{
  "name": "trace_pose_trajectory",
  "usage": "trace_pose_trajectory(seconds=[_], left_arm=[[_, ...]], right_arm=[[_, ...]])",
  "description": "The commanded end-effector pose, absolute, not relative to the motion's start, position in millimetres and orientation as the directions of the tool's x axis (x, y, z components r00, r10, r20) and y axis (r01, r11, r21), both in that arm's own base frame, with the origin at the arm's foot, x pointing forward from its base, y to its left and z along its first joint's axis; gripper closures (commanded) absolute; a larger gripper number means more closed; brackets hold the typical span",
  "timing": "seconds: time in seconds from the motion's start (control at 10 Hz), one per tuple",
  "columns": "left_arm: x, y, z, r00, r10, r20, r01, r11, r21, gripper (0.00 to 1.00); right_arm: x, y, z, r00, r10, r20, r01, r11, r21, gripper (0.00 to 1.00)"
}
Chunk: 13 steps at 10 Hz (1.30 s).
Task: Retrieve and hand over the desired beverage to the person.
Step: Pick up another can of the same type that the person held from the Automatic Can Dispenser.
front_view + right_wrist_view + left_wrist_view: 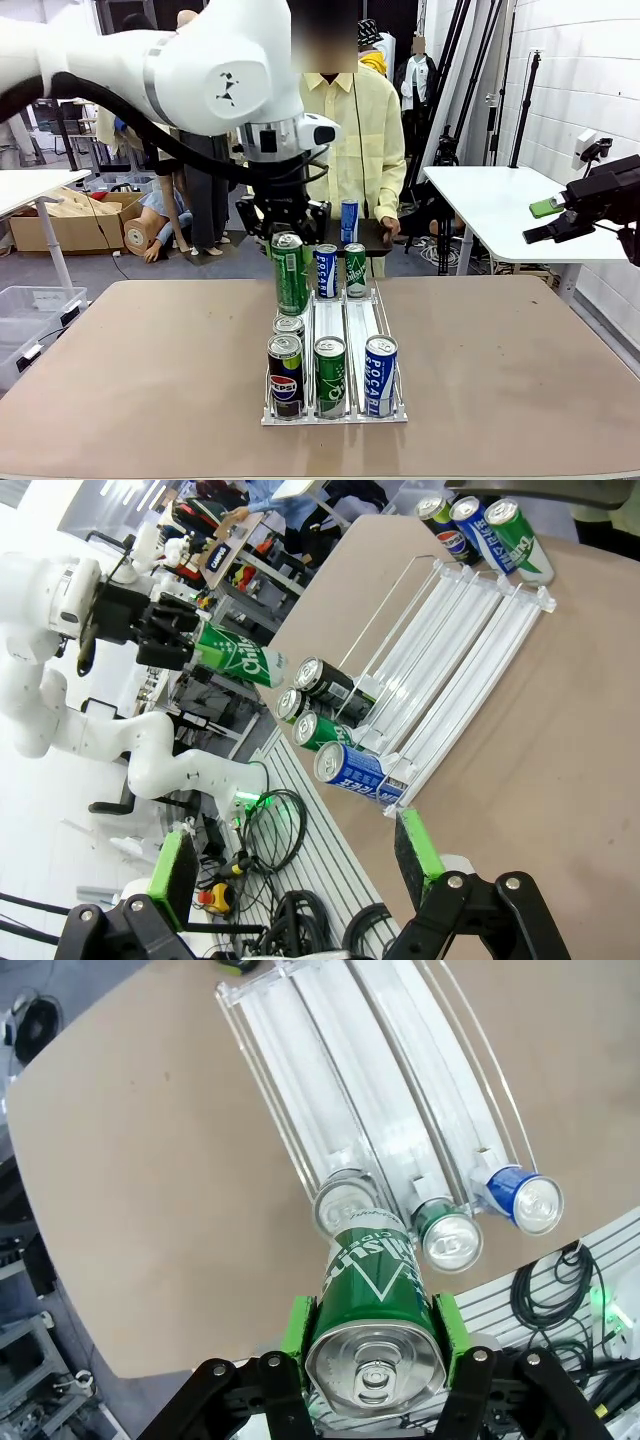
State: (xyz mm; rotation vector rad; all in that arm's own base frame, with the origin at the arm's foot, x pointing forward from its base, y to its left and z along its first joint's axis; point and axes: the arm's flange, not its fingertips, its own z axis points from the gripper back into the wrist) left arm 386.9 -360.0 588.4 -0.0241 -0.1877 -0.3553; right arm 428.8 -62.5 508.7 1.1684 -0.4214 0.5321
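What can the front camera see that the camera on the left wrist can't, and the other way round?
Front view: the person in the pale-yellow shirt across the table, the open right gripper off to the side, the Pepsi can label. Left wrist view: the green can with its shiny top and pull tab, and cables below the table edge. Both: the left gripper shut on that green can, above the clear rack of cans.

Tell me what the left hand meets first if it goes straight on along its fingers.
The left hand, shut on a green can, points down at the rack. That can would probably strike the silver-topped can first; depth is unclear.
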Motion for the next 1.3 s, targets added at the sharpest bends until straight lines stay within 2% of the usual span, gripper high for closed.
trace_pose_trajectory(seconds=[0.0, 0.4, 1.2], left_arm=[[390.1, -340.3, 604.0, 0.918, -0.349, 0.187, 0.352, 0.936, 0.019, 1.00], [397.6, -274.6, 606.5, 0.919, -0.360, 0.159, 0.348, 0.932, 0.095, 1.00], [399.8, -152.3, 585.2, 0.937, -0.306, 0.166, 0.312, 0.950, -0.009, 1.00]], right_arm=[[429.4, -61.8, 509.6, 0.801, 0.168, 0.574, -0.597, 0.293, 0.747, 0.00], [429.4, -61.8, 509.6, 0.801, 0.168, 0.574, -0.597, 0.293, 0.747, 0.00], [429.4, -61.8, 509.6, 0.801, 0.168, 0.574, -0.597, 0.293, 0.747, 0.00]])
